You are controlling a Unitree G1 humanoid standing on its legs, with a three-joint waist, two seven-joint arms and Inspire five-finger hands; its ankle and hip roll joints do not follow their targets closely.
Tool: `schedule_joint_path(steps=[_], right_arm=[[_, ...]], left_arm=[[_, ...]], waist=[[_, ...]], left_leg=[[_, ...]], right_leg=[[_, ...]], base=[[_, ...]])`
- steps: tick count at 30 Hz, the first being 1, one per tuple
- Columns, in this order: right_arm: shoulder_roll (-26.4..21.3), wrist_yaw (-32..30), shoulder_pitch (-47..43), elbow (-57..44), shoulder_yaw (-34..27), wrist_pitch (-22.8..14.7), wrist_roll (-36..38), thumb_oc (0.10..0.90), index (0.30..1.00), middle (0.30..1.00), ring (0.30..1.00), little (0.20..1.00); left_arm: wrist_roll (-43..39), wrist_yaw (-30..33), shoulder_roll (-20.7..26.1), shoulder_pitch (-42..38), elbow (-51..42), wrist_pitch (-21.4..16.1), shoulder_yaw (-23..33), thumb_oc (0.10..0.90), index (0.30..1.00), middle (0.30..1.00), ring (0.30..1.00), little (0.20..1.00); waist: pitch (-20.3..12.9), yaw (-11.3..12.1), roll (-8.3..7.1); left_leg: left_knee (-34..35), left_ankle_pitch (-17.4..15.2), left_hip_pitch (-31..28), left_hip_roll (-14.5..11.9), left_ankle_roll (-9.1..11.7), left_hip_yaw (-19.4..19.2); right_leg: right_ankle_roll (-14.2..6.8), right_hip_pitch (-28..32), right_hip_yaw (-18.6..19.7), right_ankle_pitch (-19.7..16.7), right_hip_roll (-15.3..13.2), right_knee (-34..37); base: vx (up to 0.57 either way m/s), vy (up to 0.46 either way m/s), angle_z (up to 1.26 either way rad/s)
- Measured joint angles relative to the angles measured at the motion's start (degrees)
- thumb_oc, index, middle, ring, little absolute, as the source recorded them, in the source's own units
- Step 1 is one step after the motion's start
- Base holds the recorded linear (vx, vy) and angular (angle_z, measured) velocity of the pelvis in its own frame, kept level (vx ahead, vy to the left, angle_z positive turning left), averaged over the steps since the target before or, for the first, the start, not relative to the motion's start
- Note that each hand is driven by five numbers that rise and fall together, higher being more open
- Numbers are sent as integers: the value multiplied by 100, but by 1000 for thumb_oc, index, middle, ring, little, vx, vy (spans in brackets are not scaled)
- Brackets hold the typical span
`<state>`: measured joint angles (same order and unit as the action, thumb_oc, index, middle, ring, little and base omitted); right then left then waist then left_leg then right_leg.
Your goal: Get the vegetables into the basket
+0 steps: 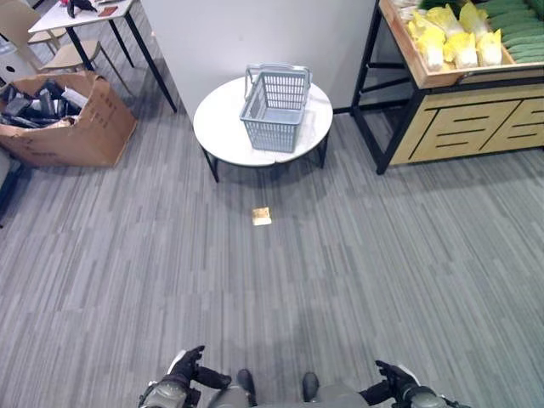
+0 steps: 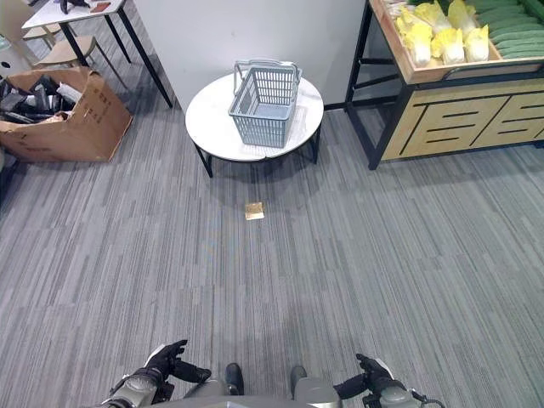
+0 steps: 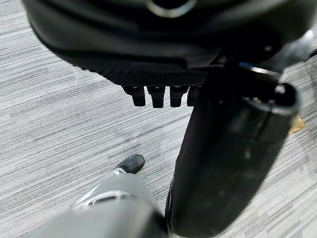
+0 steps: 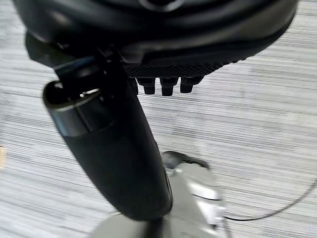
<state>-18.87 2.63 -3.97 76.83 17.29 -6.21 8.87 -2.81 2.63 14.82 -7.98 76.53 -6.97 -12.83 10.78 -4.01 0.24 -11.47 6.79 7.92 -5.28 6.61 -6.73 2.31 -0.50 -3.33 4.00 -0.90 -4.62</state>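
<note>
One grey basket [image 1: 275, 107] on round white table [image 1: 223, 136], grey carpet [image 1: 255, 280], both hands' fingers relaxed, empty.

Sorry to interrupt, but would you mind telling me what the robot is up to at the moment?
Nothing is being handled yet. The robot stands back on the grey floor with its left hand and right hand low at its sides, both holding nothing. The grey basket sits empty on the round white table ahead. The yellow vegetables and green ones still lie on the wooden shelf to the right. A small tan item lies on the floor before the table.
</note>
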Motion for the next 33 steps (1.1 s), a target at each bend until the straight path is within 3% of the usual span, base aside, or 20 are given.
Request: schedule_joint_path(steps=[1, 3, 5, 7, 9, 12, 13, 15, 17, 18, 19, 22, 26, 28, 29, 30, 32, 33], right_arm=[[-29, -32, 6, 49, 5, 3, -1, 900, 1000, 1000, 1000, 1000], [-49, -54, 10, 105, 5, 46, -1, 900, 1000, 1000, 1000, 1000], [-93, -63, -9, 100, -11, 45, -4, 900, 1000, 1000, 1000, 1000], [-152, -62, -40, 105, -24, 50, -9, 900, 1000, 1000, 1000, 1000], [-157, -46, -42, 121, -70, 49, -22, 900, 1000, 1000, 1000, 1000], [-172, -47, 12, 60, -80, 7, -27, 900, 1000, 1000, 1000, 1000], [-158, -69, 2, 102, -61, 11, -62, 900, 1000, 1000, 1000, 1000], [-13, -3, 45, 88, -75, 1, -152, 900, 1000, 1000, 1000, 1000], [-5, -7, 76, 68, -113, 7, -176, 900, 1000, 1000, 1000, 1000], [-3, -10, 60, 29, -107, -9, -177, 900, 1000, 1000, 1000, 1000], [4, 2, 50, 18, -100, -11, -195, 900, 1000, 1000, 1000, 1000], [11, 2, -205, 1, -1, -6, -246, 900, 1000, 1000, 1000, 1000], [35, -10, -286, -90, 80, 52, -244, 900, 1000, 1000, 1000, 1000], [7, -20, -332, -121, 80, 48, -240, 900, 1000, 1000, 1000, 1000], [-31, -23, -326, -163, 79, 39, -232, 900, 1000, 1000, 1000, 1000], [-44, -26, -329, -202, 88, 32, -232, 900, 1000, 1000, 1000, 1000], [27, -16, -357, -239, 110, 29, -228, 900, 1000, 1000, 1000, 1000], [106, -11, -291, -255, 109, 68, -222, 900, 1000, 1000, 1000, 1000]], left_arm=[[-66, -5, -3, -44, -4, -22, 2, 900, 1000, 1000, 1000, 1000], [-65, 7, 0, -56, 3, -32, 2, 900, 1000, 1000, 1000, 1000], [-62, 14, 0, -68, 29, -34, -18, 900, 1000, 1000, 1000, 1000], [-89, 13, -8, -90, 30, -45, -3, 900, 1000, 1000, 1000, 1000], [-177, -3, -37, -61, 6, -87, 6, 900, 1000, 1000, 1000, 1000], [-153, -8, -128, -2, 39, -84, -72, 900, 1000, 1000, 1000, 1000], [-145, -16, -205, 25, 129, -59, -113, 900, 1000, 1000, 1000, 1000], [-136, -9, -156, 22, 170, 22, -126, 900, 1000, 1000, 1000, 1000], [-29, -11, -131, 43, 168, 39, -352, 900, 1000, 1000, 1000, 1000], [19, -9, -75, 45, 163, 22, -356, 900, 1000, 1000, 1000, 1000], [67, -5, -18, 19, 137, 23, -437, 900, 1000, 1000, 1000, 1000], [78, -15, 111, 38, 137, 31, -679, 900, 1000, 1000, 1000, 1000], [84, -44, 184, 11, 122, 31, -720, 900, 1000, 1000, 1000, 1000], [85, -52, 198, 10, 133, 48, -736, 900, 1000, 1000, 1000, 1000], [113, -52, 205, -6, 133, 70, -750, 900, 1000, 1000, 1000, 1000], [168, -52, 214, 9, 143, 87, -777, 900, 1000, 1000, 1000, 1000], [198, -49, 209, -24, 168, 98, -771, 900, 1000, 1000, 1000, 1000], [207, -54, 179, -66, 144, 92, -768, 900, 1000, 1000, 1000, 1000]], waist=[[90, -7, -56], [111, 0, -50], [121, 4, 7], [176, 68, 110], [189, 166, 149], [106, 105, 257], [-2, 54, 313], [-94, -30, 84], [-141, -8, 15], [-174, -5, -2], [-204, -15, -71], [-244, 148, -194], [-262, 127, -317], [-233, 117, -305], [-177, 61, -249], [-165, 22, -234], [-110, -28, -237], [-26, -81, -267]], left_leg=[[-85, -95, 160, -6, 32, 204], [104, -83, 153, -175, 49, 204], [741, -42, 157, -371, 63, 208], [1339, 55, 229, -529, 104, 191], [1454, 125, 184, -593, 30, 138], [1448, 266, -44, -565, -73, 55], [1584, 325, -284, -450, 48, -170], [1652, 187, -368, -61, -269, -374], [1648, -16, -559, 235, -524, -531], [1643, -52, -569, 284, -571, -512], [1628, -112, -553, 349, -649, -545], [1624, -235, -518, 454, -727, -933], [1645, -326, -509, 636, -853, -1095], [1651, -395, -616, 642, -933, -1155], [1683, -502, -771, 630, -1044, -1146], [1689, -585, -831, 618, -1062, -1150], [1690, -610, -818, 598, -1075, -1151], [1688, -647, -902, 621, -1032, -1106]], right_leg=[[29, 35, -54, -12, -9, 38], [60, 75, -83, -26, 2, 79], [121, 116, -13, 13, -5, 222], [-42, 158, 84, -66, -8, 327], [-155, 313, 301, -84, -49, 413], [-364, 619, 481, 27, -116, 549], [-595, 653, 681, 187, -269, 493], [-671, 461, 667, 238, -658, 154], [-877, 238, 720, 306, -947, -515], [-1005, 27, 762, 509, -998, -824], [-1056, -80, 819, 324, -1007, -828], [-1307, -549, 1021, 259, -1080, -1339], [-1315, -872, 1016, 208, -1231, -1733], [-1342, -1166, 855, 63, -1255, -2315], [-1307, -1468, 701, 48, -1268, -2967], [-1217, -1590, 609, 119, -1232, -2969], [-1193, -1940, 560, 137, -929, -1895], [-1125, -2090, 450, -207, -805, -1124]], base=[[141, 75, 20], [188, 140, 11], [213, 171, -1], [253, 201, -21], [260, 239, -60], [187, 224, -56], [164, 221, -55], [157, 253, -37], [85, 190, -23], [134, 338, -9], [144, 390, -3], [53, 214, -54], [65, 210, -23], [115, 137, -27], [128, 97, -20], [149, 62, -19], [221, -6, 7], [248, -45, 28]])
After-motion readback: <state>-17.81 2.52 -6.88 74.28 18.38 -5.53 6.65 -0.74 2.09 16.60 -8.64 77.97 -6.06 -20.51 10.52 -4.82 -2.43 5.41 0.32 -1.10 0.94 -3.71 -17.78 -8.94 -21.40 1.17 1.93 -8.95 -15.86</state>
